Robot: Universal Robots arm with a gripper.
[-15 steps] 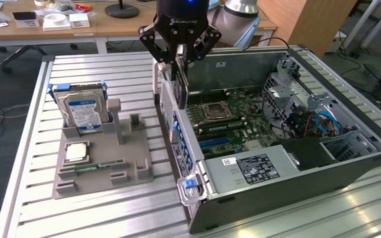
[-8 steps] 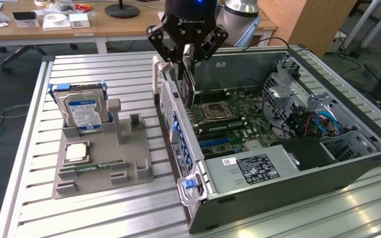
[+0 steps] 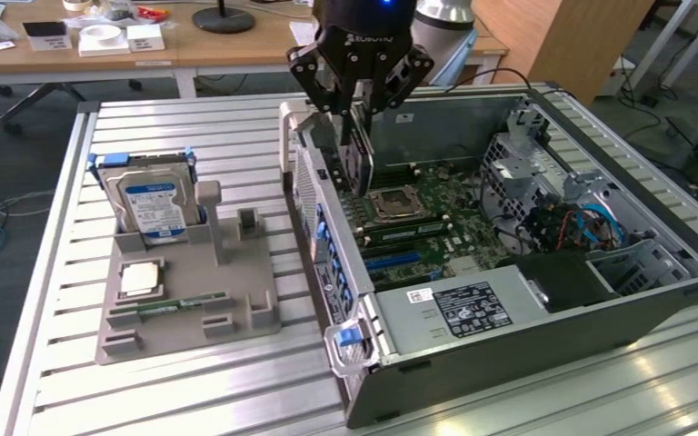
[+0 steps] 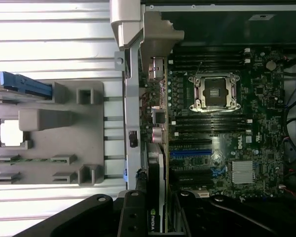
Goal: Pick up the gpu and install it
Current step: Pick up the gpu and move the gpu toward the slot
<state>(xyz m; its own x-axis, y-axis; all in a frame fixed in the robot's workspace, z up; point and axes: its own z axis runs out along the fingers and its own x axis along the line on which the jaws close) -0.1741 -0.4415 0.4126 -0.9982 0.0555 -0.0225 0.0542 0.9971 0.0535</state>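
My gripper [image 3: 352, 107] hangs over the open computer case [image 3: 640, 300], shut on the gpu [image 3: 358, 159]. The thin dark card hangs on edge below the fingers, just inside the case's wall on the exterior view's left, above the green motherboard [image 3: 434, 227]. In the wrist view the gpu [image 4: 157, 173] shows edge-on between my black fingers [image 4: 133, 212], with a green logo label near the grip and its silver bracket toward the case's rear wall. It runs crosswise to the blue and black slots of the motherboard [image 4: 227, 138]. I cannot tell whether its lower edge touches a slot.
A grey holder [image 3: 179, 318] lies on the slatted metal table at the exterior view's left. It carries a silver hard drive [image 3: 155, 204] standing upright, a processor chip [image 3: 141, 277] and a green memory stick [image 3: 185, 304]. Wooden desks stand behind the table.
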